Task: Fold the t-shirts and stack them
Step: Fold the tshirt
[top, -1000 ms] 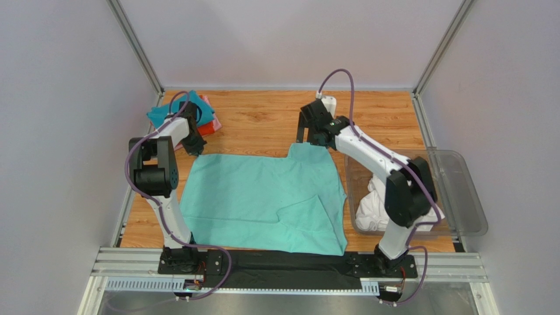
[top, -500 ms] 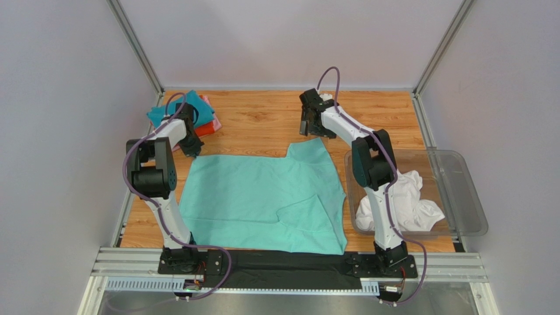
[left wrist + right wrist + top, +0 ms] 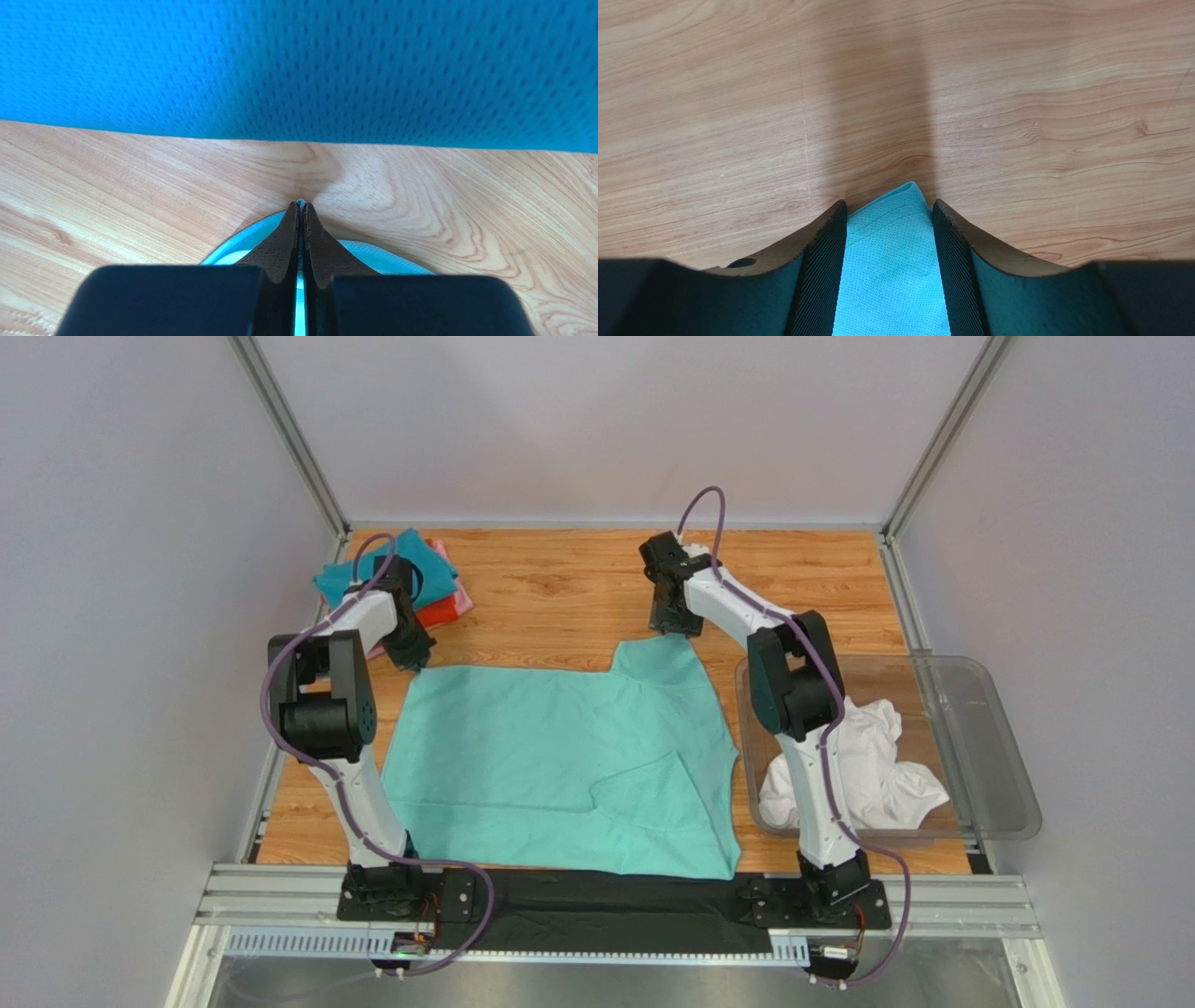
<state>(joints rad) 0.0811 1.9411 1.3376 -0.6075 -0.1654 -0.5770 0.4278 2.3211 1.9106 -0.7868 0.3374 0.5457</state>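
Observation:
A mint-green t-shirt (image 3: 561, 756) lies spread flat on the wooden table, with one flap folded over near its front right. My left gripper (image 3: 411, 661) sits at its far left corner; in the left wrist view the gripper (image 3: 301, 205) is shut on a thin edge of the mint fabric (image 3: 379, 253). My right gripper (image 3: 675, 626) is low at the far right corner. There the gripper (image 3: 889, 204) is open, its pads either side of the mint corner (image 3: 892, 266). Folded teal-blue (image 3: 393, 567), orange-red (image 3: 442, 606) and pink (image 3: 439, 549) t-shirts are stacked at the far left.
A clear plastic bin (image 3: 1003, 756) stands at the right edge of the table with a crumpled white t-shirt (image 3: 856, 756) in it. The teal-blue shirt (image 3: 302, 63) fills the top of the left wrist view. Metal frame posts rise at the back corners.
The right arm has stretched out and lowered its gripper onto the shirt's far right corner, and its jaws have narrowed around the fabric. The left arm has not moved.

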